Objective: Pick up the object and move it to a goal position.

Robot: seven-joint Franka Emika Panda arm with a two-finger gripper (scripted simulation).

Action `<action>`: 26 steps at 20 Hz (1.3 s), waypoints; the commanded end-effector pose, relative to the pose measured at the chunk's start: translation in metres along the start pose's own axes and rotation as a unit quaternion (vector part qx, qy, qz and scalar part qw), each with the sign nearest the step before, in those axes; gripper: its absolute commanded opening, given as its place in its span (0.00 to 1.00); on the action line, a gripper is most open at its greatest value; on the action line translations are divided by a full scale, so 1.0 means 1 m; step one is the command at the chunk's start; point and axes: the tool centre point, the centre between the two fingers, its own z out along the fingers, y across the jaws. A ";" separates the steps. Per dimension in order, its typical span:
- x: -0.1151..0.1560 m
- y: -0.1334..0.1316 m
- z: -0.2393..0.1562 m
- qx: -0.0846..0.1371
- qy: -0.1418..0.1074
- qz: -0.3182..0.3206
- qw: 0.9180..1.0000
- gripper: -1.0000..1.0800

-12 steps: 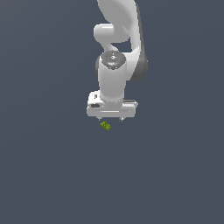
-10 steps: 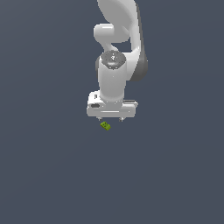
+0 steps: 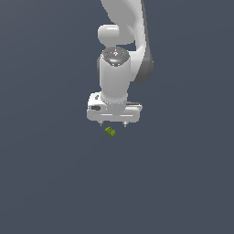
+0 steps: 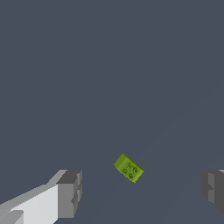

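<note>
The object (image 3: 110,132) is a tiny lime-green block with darker green markings, lying on the dark grey floor just below the white hand in the exterior view. My gripper (image 3: 114,124) hangs above it, pointing down, with only the fingertips showing under the hand. In the wrist view the object (image 4: 128,167) lies tilted between the two grey fingertips (image 4: 70,194), nearer the one on the white finger, and touches neither. The gripper (image 4: 142,190) is open wide and holds nothing.
The floor (image 3: 45,183) is a plain dark grey surface all around. The white arm (image 3: 119,55) rises straight up above the hand. No other objects show in either view.
The arm and the green block stand almost where they were; the hand looks very slightly higher over the block.
</note>
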 end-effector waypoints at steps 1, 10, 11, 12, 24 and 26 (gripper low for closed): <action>0.000 0.000 0.000 0.000 0.000 0.000 1.000 0.96; -0.004 0.003 0.010 0.001 -0.001 -0.033 0.999 0.96; -0.005 0.003 0.013 0.001 -0.001 -0.039 0.999 0.96; -0.006 0.004 0.015 0.001 -0.002 -0.047 0.999 0.96; -0.026 0.012 0.055 0.006 -0.004 -0.176 0.984 0.96; -0.030 0.013 0.062 0.008 -0.005 -0.201 0.980 0.96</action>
